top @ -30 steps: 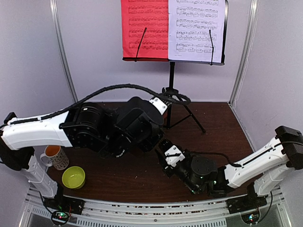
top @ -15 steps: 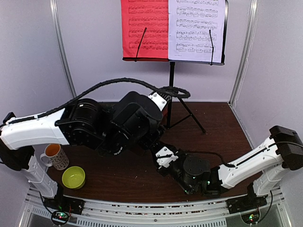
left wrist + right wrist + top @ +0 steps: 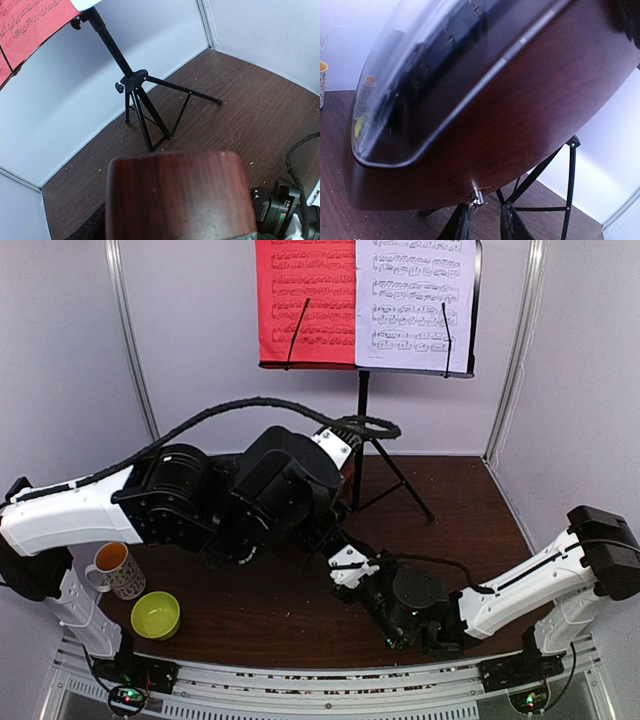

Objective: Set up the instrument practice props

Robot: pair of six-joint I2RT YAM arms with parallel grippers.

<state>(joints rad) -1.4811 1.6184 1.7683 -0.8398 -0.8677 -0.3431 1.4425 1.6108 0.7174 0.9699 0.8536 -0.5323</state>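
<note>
The black music stand [image 3: 363,410] rises at the back of the table with a red sheet [image 3: 300,300] and a white sheet [image 3: 410,300] on its desk. Its tripod [image 3: 145,110] shows in both wrist views. The dark-wood metronome [image 3: 175,195] fills the bottom of the left wrist view, hiding my left gripper's fingers, and hangs tilted above the table. My left gripper [image 3: 320,532] is shut on it. The right wrist view shows the clear cover [image 3: 420,75] and a small metal key [image 3: 477,199] on the wood. My right gripper [image 3: 485,215] stands narrowly open around that key.
A patterned mug [image 3: 118,570] and a yellow-green bowl [image 3: 155,615] sit at the near left of the brown table [image 3: 460,510]. White walls close in the back and both sides. A black cable loops from the left arm over to the stand.
My right gripper has risen a little under the metronome, and its fingers have narrowed. The left arm has shifted slightly with the metronome still in its grip.
</note>
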